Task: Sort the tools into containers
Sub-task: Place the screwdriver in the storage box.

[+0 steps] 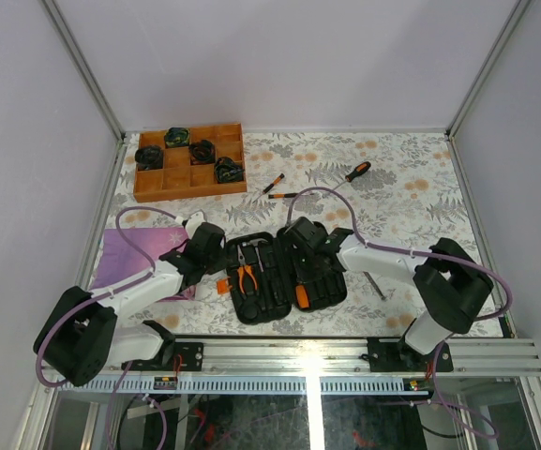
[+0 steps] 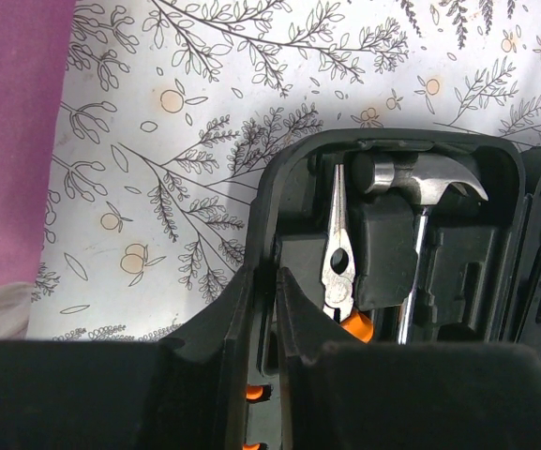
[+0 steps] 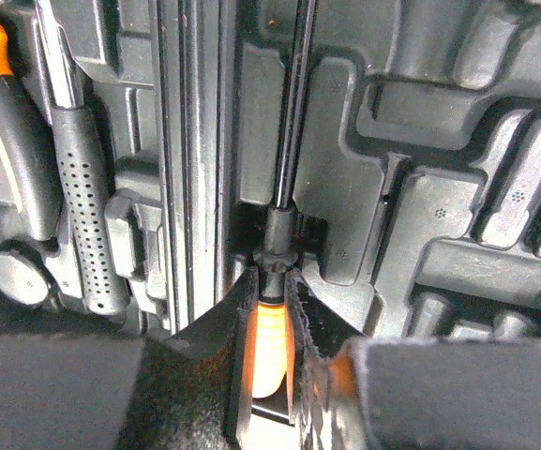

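— Where is our orange-handled, steel-shafted screwdriver (image 3: 276, 227)?
— In our right end effector (image 3: 270, 283), which is clamped narrow on the handle. The shaft lies along a moulded slot in the right half of the open black hard-shell tool case (image 2: 293, 164), mid-worktop (image 1: 401, 178).
— How will it handle?
— We judge it light and rigid, with a slick shaft, so we should grip it by the handle.
— And our left end effector (image 2: 272, 309)?
— Nearly closed, pinching the case's left rim, apparently to steady it.

I see a lab test cell: white walls (image 1: 279, 66), an aluminium rail (image 1: 345, 354), a floral-clothed table (image 1: 411, 187).
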`<state>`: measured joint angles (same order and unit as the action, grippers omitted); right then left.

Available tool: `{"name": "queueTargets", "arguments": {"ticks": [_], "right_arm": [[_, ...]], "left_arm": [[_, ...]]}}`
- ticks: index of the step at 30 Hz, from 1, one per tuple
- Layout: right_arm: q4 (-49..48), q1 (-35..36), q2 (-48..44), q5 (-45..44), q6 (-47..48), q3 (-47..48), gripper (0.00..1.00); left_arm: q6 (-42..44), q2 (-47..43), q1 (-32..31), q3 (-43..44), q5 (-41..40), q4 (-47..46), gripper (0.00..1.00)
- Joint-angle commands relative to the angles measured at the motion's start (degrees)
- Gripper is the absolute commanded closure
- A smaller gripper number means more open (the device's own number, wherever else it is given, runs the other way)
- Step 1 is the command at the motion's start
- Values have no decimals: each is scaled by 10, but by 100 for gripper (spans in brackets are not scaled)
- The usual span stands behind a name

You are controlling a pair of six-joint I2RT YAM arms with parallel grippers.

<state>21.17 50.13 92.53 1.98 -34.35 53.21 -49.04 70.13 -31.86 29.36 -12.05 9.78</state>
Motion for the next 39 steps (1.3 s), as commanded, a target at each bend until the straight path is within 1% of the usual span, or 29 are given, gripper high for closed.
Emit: {"name": "queueTargets", "arguments": {"ticks": [1,8,18,29,39], "right_arm": [[19,39,77,-27,2,-10,100],[13,60,142,-32,-15,-1,100],[-20,82,228,-2,-27,1,100],[-94,95,320,28,-61,-22,100],[-144,104,413,67,-78,-15,100]], "left_arm": [[-4,-10,-10,-12,7,35,100],[-9,-24,-15,-19,10,30,100],[-2,-15,-23,-22,22,7,100],[0,-6,-29,-26,44,-22,100],[-2,14,-48,-25,48,-41,100]]}}
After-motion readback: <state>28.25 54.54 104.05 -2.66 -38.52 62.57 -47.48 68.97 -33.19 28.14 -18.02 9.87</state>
